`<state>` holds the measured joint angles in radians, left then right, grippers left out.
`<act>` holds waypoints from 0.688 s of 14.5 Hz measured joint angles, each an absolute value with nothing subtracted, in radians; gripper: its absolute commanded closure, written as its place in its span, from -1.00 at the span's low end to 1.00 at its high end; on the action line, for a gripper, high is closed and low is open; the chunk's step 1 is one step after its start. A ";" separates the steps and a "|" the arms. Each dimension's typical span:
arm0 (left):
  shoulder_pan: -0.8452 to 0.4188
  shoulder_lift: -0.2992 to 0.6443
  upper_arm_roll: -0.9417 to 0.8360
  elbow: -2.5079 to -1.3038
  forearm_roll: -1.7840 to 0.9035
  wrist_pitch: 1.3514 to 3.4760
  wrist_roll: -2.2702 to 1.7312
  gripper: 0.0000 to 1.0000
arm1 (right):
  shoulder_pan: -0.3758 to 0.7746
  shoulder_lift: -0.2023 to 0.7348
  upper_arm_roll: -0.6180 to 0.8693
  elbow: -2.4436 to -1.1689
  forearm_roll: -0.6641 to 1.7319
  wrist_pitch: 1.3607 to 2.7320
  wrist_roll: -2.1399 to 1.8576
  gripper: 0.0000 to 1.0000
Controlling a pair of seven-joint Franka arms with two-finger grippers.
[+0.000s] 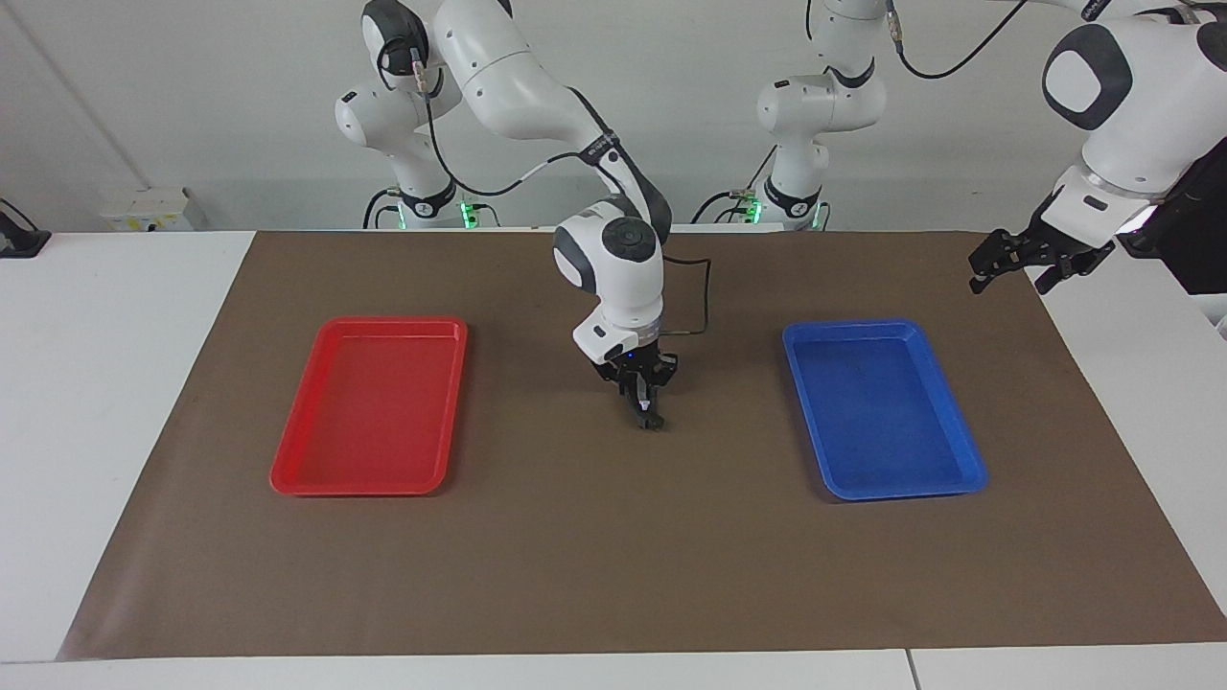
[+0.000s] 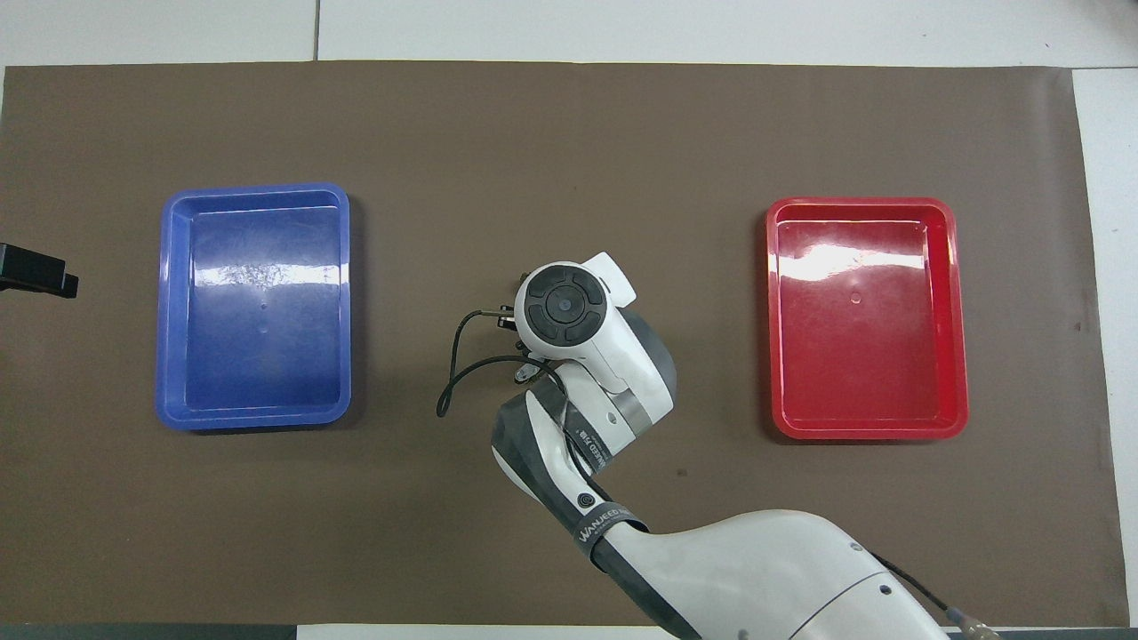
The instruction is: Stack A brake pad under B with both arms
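My right gripper [image 1: 648,414] points straight down at the middle of the brown mat [image 1: 613,537], between the two trays. A small dark piece [image 1: 653,423] shows at its tip, on or just above the mat. I cannot tell whether it is the short brake pad or the crescent B. In the overhead view the right arm's wrist [image 2: 562,307] covers that spot. No other pad or crescent shows anywhere. My left gripper [image 1: 1018,268] is open and empty, raised over the mat's edge at the left arm's end. Its tip shows in the overhead view [image 2: 36,272].
A red tray [image 1: 372,407], empty, lies on the mat toward the right arm's end. It also shows in the overhead view [image 2: 867,318]. A blue tray [image 1: 880,410], empty, lies toward the left arm's end and also shows in the overhead view [image 2: 255,307].
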<state>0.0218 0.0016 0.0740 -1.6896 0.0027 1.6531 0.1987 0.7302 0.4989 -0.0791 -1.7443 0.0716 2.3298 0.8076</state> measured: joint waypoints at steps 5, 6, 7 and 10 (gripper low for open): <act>0.022 0.002 0.074 -1.690 0.003 1.653 0.199 -0.97 | 0.730 0.497 -0.079 -1.749 0.072 2.335 0.808 -0.99; 0.022 0.002 0.074 -1.690 0.003 1.653 0.199 -0.97 | 0.730 0.496 -0.079 -1.749 0.072 2.335 0.808 -0.99; 0.022 0.002 0.074 -1.690 0.003 1.653 0.199 -0.97 | 0.730 0.495 -0.079 -1.748 0.072 2.333 0.808 -0.99; 0.022 0.002 0.074 -1.690 0.003 1.653 0.199 -0.97 | 0.730 0.485 -0.086 -1.731 0.071 2.308 0.809 -0.99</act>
